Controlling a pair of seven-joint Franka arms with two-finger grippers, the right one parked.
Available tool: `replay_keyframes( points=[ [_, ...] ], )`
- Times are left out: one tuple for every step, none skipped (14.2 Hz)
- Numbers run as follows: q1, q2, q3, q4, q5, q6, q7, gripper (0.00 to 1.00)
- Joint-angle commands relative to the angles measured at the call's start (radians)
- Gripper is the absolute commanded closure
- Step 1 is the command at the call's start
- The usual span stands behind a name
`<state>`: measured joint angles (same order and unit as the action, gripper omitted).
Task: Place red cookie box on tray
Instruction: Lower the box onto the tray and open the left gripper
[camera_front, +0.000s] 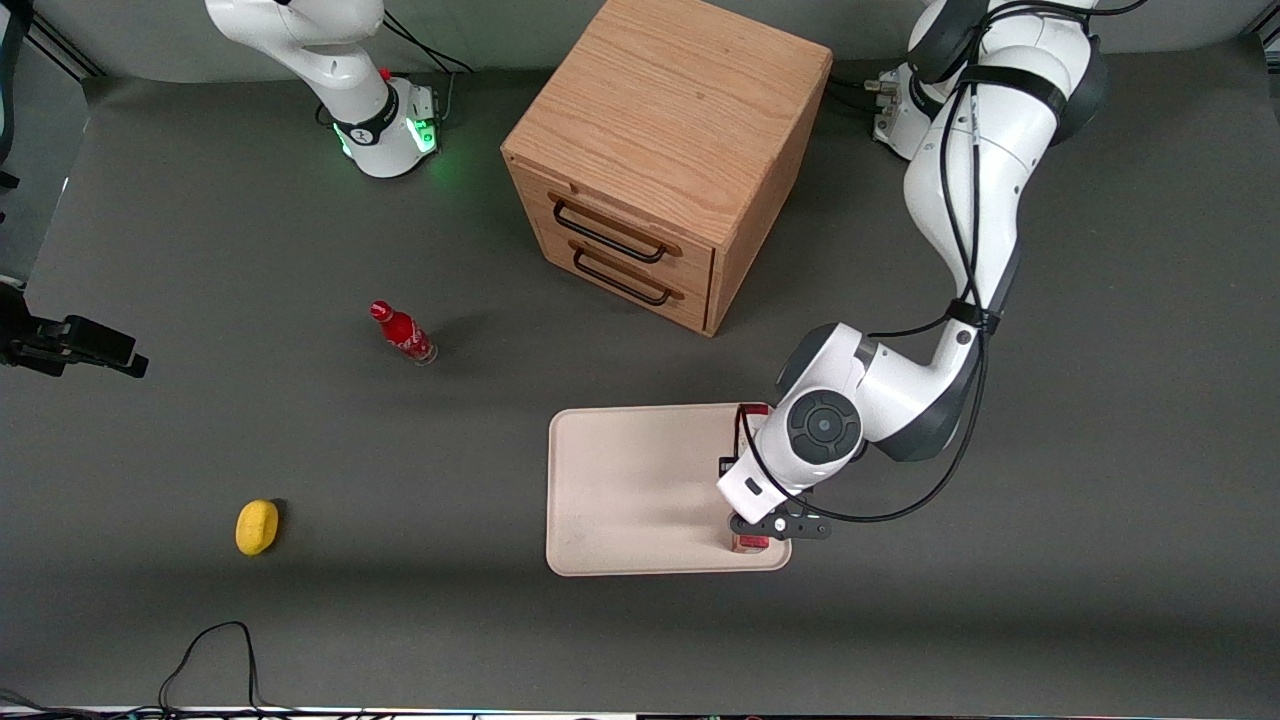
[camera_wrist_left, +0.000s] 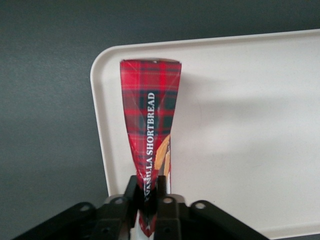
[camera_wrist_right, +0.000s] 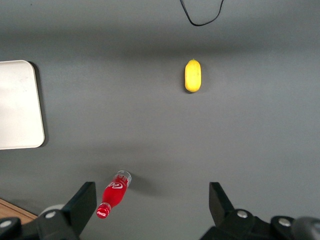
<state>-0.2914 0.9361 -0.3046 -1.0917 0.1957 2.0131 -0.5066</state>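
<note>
While the claw (camera_wrist_left: 148, 200) pinches the red cookie box (camera_wrist_left: 150, 125), box apparently resting along the tray (camera_wrist_left: 240, 125) edge

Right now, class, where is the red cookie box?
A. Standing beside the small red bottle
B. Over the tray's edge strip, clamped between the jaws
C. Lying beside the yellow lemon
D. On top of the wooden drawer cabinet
B: the gripper has its jaws shut on the red cookie box, over the tray, along the working arm's edge.
</note>
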Motion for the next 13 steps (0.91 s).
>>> replay_keyframes(
  points=[
    [-0.009, -0.023, 0.015, -0.011, 0.022, 0.0, -0.027, 0.0],
    [-0.008, -0.037, 0.015, -0.011, 0.022, -0.01, -0.03, 0.0],
    [-0.009, -0.051, 0.015, -0.011, 0.021, -0.017, -0.03, 0.0],
    [-0.008, -0.077, 0.013, -0.008, 0.018, -0.051, -0.033, 0.0],
    [-0.008, -0.107, 0.013, -0.002, 0.011, -0.106, -0.033, 0.0],
    [-0.009, -0.147, 0.01, 0.0, 0.01, -0.161, -0.033, 0.0],
    [-0.011, -0.196, 0.009, 0.0, 0.01, -0.213, -0.035, 0.0],
    [-0.012, -0.25, 0.008, -0.003, 0.005, -0.258, -0.035, 0.0],
    [-0.011, -0.296, 0.008, -0.005, 0.004, -0.302, -0.035, 0.0],
    [-0.009, -0.342, 0.007, -0.005, 0.002, -0.351, -0.032, 0.0],
    [-0.008, -0.383, 0.007, -0.005, -0.01, -0.403, -0.029, 0.0],
    [0.001, -0.422, 0.007, -0.007, -0.031, -0.453, -0.023, 0.0],
    [0.004, -0.459, 0.01, -0.01, -0.044, -0.499, -0.015, 0.0]
  ],
)
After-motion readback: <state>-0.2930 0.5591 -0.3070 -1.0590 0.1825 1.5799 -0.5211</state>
